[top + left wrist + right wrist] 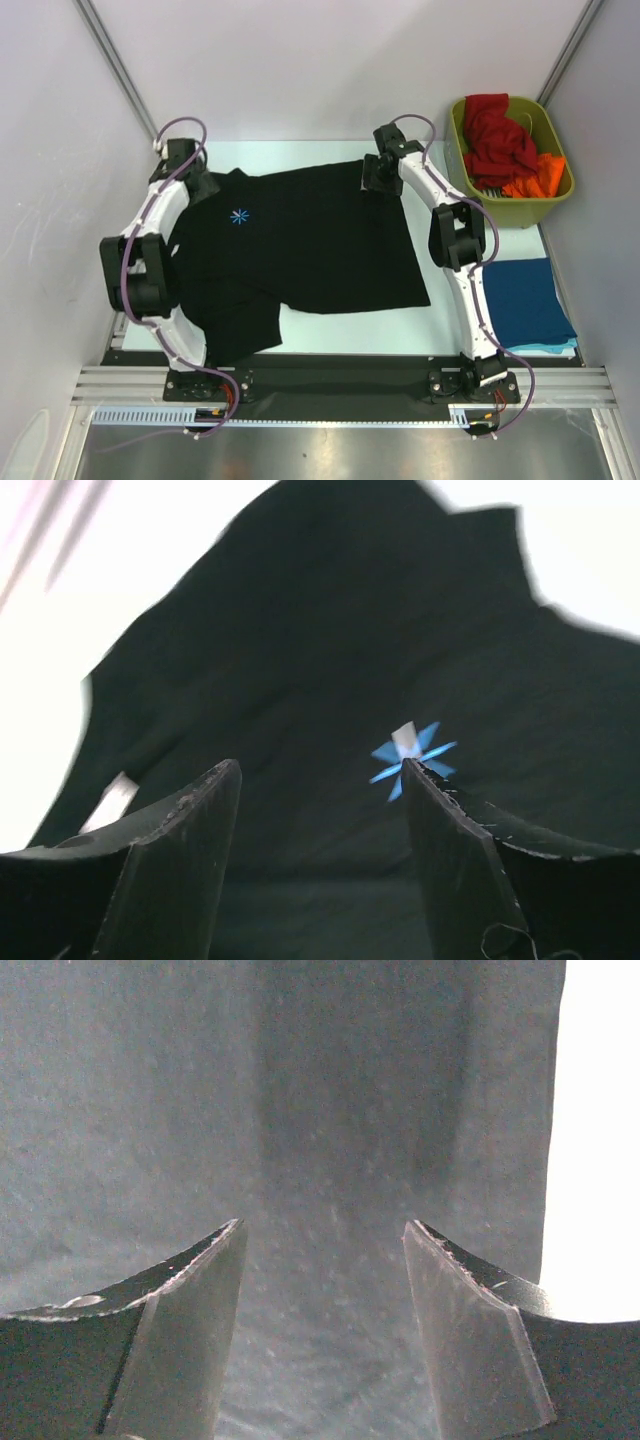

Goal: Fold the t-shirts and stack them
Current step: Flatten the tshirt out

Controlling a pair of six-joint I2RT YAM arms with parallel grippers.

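Black t-shirt (310, 240) flat, long axis arm to arm. Left fingers (180, 860) apart at its collar end, right fingers (470, 1330) apart over its hem; nothing held.

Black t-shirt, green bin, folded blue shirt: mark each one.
black t-shirt (320, 240), top external view, middle of its body.
green bin (515, 213), top external view, its near wall.
folded blue shirt (525, 300), top external view, centre of its top.
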